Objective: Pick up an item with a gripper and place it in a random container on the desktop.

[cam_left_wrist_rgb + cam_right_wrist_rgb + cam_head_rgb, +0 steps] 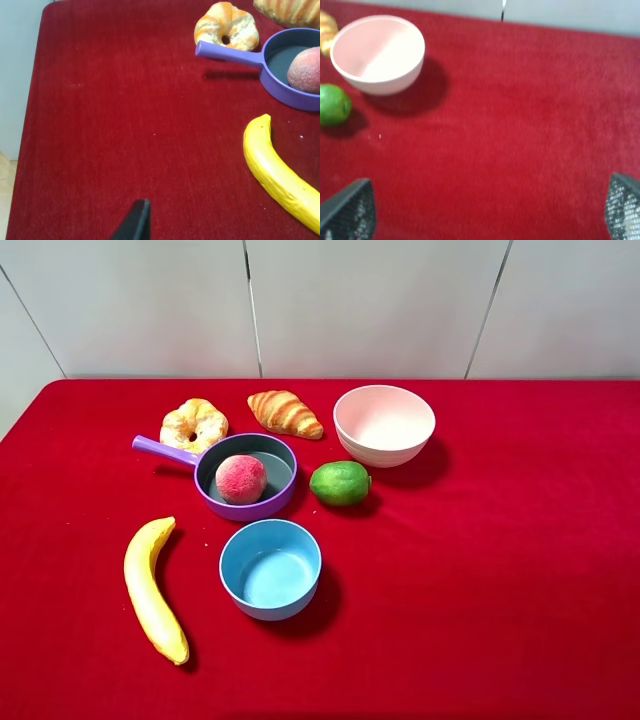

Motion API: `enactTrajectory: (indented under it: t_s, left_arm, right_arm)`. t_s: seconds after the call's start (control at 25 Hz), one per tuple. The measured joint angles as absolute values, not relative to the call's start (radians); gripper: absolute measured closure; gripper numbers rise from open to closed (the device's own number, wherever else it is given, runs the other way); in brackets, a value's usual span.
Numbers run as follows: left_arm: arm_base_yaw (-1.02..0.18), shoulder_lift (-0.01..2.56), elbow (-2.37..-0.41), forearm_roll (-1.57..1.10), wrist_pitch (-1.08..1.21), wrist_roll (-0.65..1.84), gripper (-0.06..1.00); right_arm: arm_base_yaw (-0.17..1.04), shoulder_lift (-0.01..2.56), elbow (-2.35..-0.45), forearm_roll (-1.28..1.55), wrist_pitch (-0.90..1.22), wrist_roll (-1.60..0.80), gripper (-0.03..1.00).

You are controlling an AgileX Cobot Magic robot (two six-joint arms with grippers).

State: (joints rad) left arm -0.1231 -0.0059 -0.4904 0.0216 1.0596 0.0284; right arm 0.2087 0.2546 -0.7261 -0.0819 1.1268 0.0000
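Observation:
The pinkish-red peach (241,479) lies inside the purple pan (270,506), whose handle points to the far left. Both also show in the left wrist view, the peach (306,70) in the pan (280,87). Neither arm shows in the exterior view. Of my left gripper only one black fingertip (136,222) shows, over bare red cloth well short of the pan. My right gripper (485,207) is open and empty, its two mesh-padded fingertips (350,207) wide apart over bare red cloth (520,125).
On the red desktop (500,570) lie a blue bowl (270,568), a pink bowl (384,424), a green lime (340,482), a banana (152,590), a croissant (285,413) and a glazed doughnut (194,424). The table's left edge (30,100) shows in the left wrist view.

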Motion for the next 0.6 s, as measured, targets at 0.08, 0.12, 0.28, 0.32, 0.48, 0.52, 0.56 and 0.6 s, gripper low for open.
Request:
enactTrajectory:
  t_s: [0.08, 0.12, 0.28, 0.32, 0.48, 0.52, 0.56, 0.6]
  left_arm:
    - [-0.123, -0.006, -0.49, 0.022, 1.06, 0.028, -0.04]
    - [-0.123, -0.006, -0.49, 0.022, 1.06, 0.028, -0.04]
    - [-0.123, -0.006, -0.49, 0.022, 1.06, 0.028, -0.04]
    - [-0.123, -0.006, -0.49, 0.022, 1.06, 0.028, -0.04]
    - [-0.123, -0.006, -0.49, 0.022, 1.06, 0.028, -0.04]
    - [-0.123, -0.006, -0.49, 0.022, 1.06, 0.028, -0.04]
    - [-0.123, -0.006, -0.49, 0.022, 1.06, 0.028, -0.04]
    - [-0.123, -0.006, -0.49, 0.022, 1.06, 0.028, -0.04]
  right_arm:
    - [0.209, 0.198, -0.692, -0.083, 1.103, 0.0, 0.27]
    - [0.209, 0.171, -0.673, -0.083, 1.092, 0.0, 0.27]
    - [0.209, 0.077, -0.602, -0.083, 1.044, 0.0, 0.27]
    - [0.209, 0.052, -0.586, -0.083, 1.031, 0.0, 0.27]
    - [0.209, -0.004, -0.524, -0.081, 0.998, -0.011, 0.27]
    - [0.209, -0.006, -0.519, -0.08, 0.999, -0.013, 0.27]
    - [0.209, -0.006, -0.515, -0.079, 0.999, -0.014, 0.27]
    - [0.209, -0.006, -0.515, -0.077, 0.999, -0.014, 0.27]
